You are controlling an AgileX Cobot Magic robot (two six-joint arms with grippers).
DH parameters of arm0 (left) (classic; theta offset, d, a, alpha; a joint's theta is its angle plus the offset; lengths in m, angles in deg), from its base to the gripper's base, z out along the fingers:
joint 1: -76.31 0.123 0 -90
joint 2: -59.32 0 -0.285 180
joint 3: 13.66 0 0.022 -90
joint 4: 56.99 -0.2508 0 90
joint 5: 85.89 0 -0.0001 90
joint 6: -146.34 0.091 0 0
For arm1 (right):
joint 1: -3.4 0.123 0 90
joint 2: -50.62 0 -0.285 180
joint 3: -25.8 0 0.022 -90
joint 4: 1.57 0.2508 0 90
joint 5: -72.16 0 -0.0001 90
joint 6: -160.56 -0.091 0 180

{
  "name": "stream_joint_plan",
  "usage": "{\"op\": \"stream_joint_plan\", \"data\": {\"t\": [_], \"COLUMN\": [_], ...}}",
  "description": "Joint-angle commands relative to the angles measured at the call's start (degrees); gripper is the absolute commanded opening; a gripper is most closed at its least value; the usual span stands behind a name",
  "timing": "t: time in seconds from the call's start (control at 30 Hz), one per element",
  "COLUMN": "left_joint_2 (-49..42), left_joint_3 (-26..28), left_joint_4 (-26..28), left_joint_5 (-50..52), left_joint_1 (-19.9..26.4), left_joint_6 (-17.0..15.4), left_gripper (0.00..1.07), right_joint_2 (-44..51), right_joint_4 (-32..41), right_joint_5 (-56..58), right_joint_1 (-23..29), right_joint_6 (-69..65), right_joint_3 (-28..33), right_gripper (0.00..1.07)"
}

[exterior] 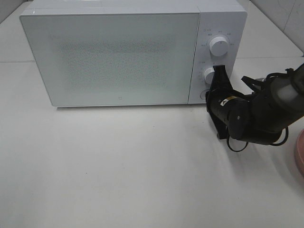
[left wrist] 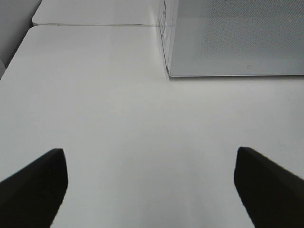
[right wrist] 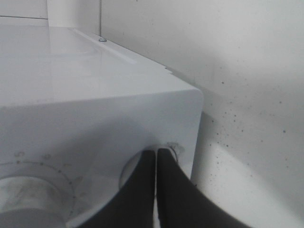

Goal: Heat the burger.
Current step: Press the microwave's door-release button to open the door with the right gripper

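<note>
The small round button (exterior: 204, 94) on the white box-shaped microwave (exterior: 118, 57) could be missed if the tightly closed right tool (right wrist: 156, 156) slips.

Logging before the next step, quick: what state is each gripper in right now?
Left gripper: open, holding nothing, over the table.
Right gripper: shut, holding nothing, tips at the control panel of the microwave.

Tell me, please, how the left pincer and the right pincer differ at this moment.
The left pincer stands wide open; the right pincer is shut, its jaws pressed together. The left pincer hovers over the table, apart from the microwave; the right pincer has its tip at a round control on the microwave's panel. Both are black and hold nothing.
</note>
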Motion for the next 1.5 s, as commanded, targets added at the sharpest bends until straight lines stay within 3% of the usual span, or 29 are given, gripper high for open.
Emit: {"op": "stream_joint_plan", "data": {"t": [0.03,0.77,1.5], "left_joint_2": [-1.49,-1.49,-1.49], "left_joint_3": [-0.11,-0.11,-0.11], "left_joint_4": [0.06,0.06,0.06], "left_joint_5": [0.52,0.52,0.52], "left_joint_1": [0.0,0.0,0.0], "left_joint_6": [-0.11,-0.11,-0.11], "left_gripper": [0.87,0.87,0.87], "right_joint_2": [-0.63,-0.63,-2.41], "right_joint_4": [-1.15,-1.89,-0.86], "right_joint_5": [-2.06,-15.18,-18.11], "right_joint_1": [-0.34,-0.34,-1.72], "right_joint_6": [-0.46,-0.46,1.89], "right_joint_3": [-1.43,-2.12,-10.14], "right_gripper": [0.0,0.0,0.0]}}
